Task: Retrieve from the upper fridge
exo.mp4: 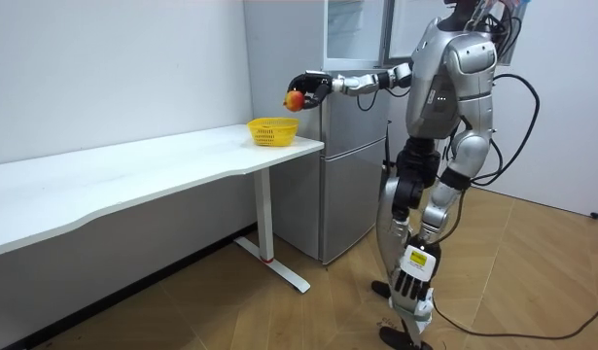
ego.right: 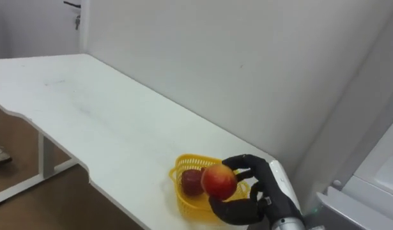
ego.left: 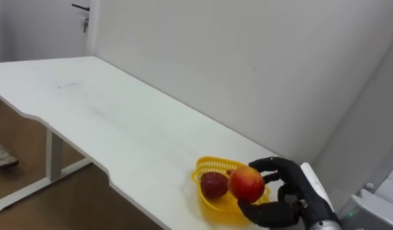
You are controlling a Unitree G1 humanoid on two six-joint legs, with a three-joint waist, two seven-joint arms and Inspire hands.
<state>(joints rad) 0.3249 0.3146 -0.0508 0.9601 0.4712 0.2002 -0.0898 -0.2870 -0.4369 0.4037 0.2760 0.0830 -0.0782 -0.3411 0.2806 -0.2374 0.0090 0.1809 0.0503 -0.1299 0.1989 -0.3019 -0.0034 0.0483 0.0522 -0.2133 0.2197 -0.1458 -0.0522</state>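
Right hand (ego.left: pixel 289 195): nearest the camera, at the lower right of the eye views; dark fingers and thumb curled round the fruit from behind and below
Fruit (ego.left: pixel 246 183): red and yellow, round, held in the right hand, up in the air above the near rim of the basket
Basket (ego.left: pixel 214 208): yellow, open-weave, standing on the table close to its near end, just short of the front edge
Second fruit (ego.left: pixel 213 184): darker red, lying inside the basket, lower than the held one; they do not touch
Table (ego.left: pixel 119 121): long and white, its back edge along the wall (ego.left: pixel 247 51); the wavy front edge faces open wooden floor, and the top beyond the basket is free all the way along
Fridge (exo.mp4: pixel 352 165): grey, tall, standing just beside the table's end by the basket
Eye views add: a door handle (ego.left: pixel 81 7) past the far end of the table, and a person's shoe (ego.left: pixel 1 155) on the floor at the left edge
Room view adds: the robot stands upright on the wooden floor before the fridge, right arm stretched out level at shoulder height over the table's end
Left hand (exo.mp4: pixel 412 284): hangs low beside the leg, fingers loose and pointing down, holding nothing
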